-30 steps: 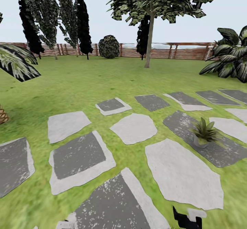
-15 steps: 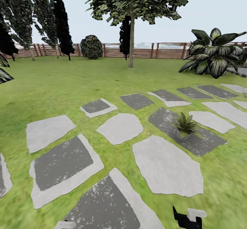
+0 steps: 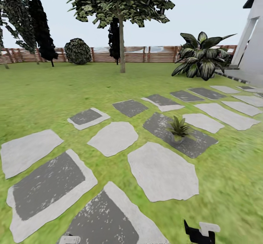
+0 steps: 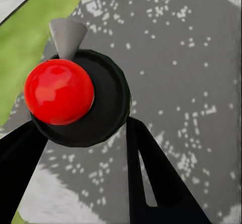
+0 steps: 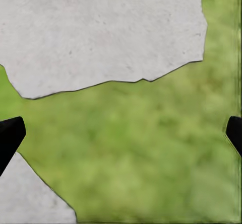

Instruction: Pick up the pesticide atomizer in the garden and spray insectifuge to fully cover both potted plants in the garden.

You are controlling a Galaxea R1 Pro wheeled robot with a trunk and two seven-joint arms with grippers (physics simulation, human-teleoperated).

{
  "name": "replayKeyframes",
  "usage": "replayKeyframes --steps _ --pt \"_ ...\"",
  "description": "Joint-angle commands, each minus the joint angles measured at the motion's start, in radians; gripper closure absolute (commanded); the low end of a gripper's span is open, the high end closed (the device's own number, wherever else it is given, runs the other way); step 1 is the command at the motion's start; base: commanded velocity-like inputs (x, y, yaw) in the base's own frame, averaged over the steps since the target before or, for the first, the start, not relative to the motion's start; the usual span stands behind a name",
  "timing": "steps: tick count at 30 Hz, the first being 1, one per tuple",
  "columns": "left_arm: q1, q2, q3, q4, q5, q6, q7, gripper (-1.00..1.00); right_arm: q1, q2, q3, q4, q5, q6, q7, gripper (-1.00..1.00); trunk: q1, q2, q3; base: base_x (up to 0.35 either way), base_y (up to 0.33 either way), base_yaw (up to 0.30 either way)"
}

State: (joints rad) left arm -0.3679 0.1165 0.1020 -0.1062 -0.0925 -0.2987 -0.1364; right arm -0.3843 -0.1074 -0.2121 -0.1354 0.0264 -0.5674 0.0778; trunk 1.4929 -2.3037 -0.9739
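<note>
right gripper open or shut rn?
Open. In the right wrist view the right gripper has its fingertips at opposite edges, with only lawn between.

No readable text, labels, brands, numbers or signs anywhere, in any of the three views

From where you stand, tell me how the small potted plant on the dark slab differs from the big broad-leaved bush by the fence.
The small potted plant is low, with narrow pointed leaves; the broad-leaved bush is far taller, with wide dark, pale-streaked leaves. The potted plant stands in a tiny grey pot on a dark stepping slab; the bush stands on the lawn's far side before the wooden fence, no pot discernible. Both are green rosette-like clumps.
</note>
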Motion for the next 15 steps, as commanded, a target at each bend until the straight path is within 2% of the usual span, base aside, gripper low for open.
replayKeyframes --steps 1,15 --pt "0.0 0.0 0.008 0.0 -0.01 -0.003 -0.002 1.0 -0.001 0.0 -0.009 0.002 0.003 -0.003 0.008 -1.0 0.0 0.0 -0.001 0.0 0.0 -0.3" --pt "0.0 0.0 0.008 0.0 -0.011 -0.003 -0.002 1.0 -0.001 0.001 -0.009 0.002 0.003 -0.003 0.008 -1.0 0.0 0.0 -0.001 0.0 0.0 -0.3"
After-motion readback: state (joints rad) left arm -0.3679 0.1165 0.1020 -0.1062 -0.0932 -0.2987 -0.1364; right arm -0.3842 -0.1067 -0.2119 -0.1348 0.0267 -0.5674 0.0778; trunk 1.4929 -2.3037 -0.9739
